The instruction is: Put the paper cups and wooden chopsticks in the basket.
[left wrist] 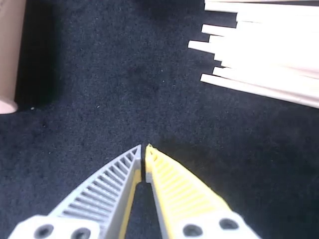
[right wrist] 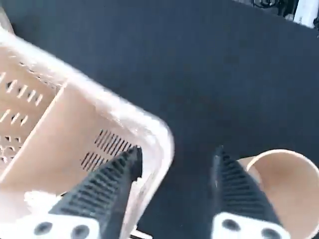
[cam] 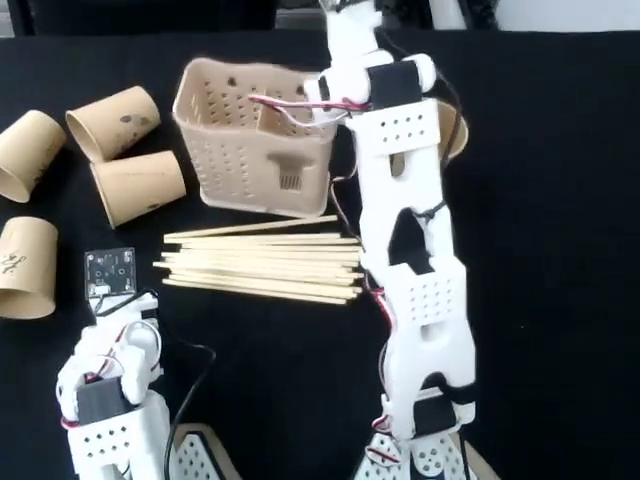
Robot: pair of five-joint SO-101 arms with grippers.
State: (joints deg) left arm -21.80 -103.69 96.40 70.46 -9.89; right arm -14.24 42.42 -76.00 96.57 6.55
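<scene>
Paper cup [right wrist: 281,189] just beside spread right fingers [right wrist: 234,181], basket [right wrist: 55,124] opposite

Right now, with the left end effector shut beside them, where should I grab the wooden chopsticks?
Probably take the wooden chopsticks mid-length, from above, closing across them. They lie flat and parallel, so a middle grip should keep them balanced. The left end effector must open first.

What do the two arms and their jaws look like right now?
Both arms are white printed shells with grids of small holes, black motor blocks and thin red, white and black cables. The left arm has one grey and one yellow jaw, both ribbed triangles. The right arm has black ribbed jaws.
</scene>
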